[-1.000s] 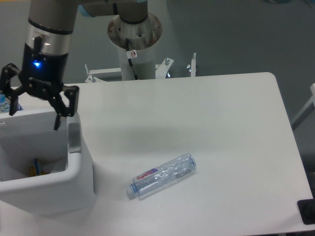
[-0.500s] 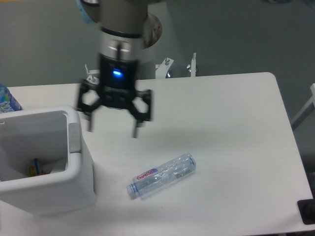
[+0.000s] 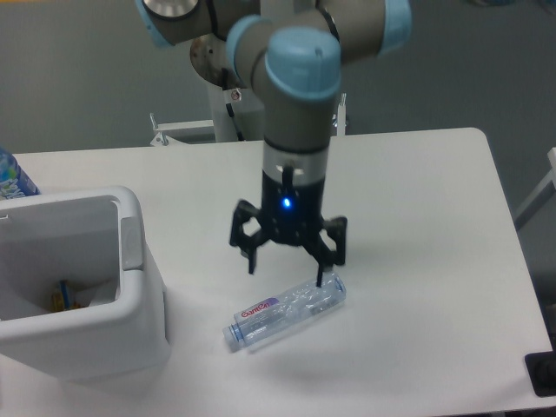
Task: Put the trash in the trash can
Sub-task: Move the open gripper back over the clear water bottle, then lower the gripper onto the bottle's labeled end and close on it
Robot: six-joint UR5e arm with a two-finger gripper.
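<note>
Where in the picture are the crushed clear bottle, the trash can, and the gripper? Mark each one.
crushed clear bottle (image 3: 287,311): fixed camera, on its ribbed clear body.
trash can (image 3: 130,239): fixed camera, on its thick right rim.
gripper (image 3: 287,264): fixed camera, midway between its open fingertips.

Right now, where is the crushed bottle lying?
The crushed bottle lies on the table near its front edge, right of the trash can, just below the open gripper.

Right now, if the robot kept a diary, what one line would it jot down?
gripper: open, above crushed clear bottle | bottle: lying on table, not grasped | trash can: left of bottle, some items inside
</note>
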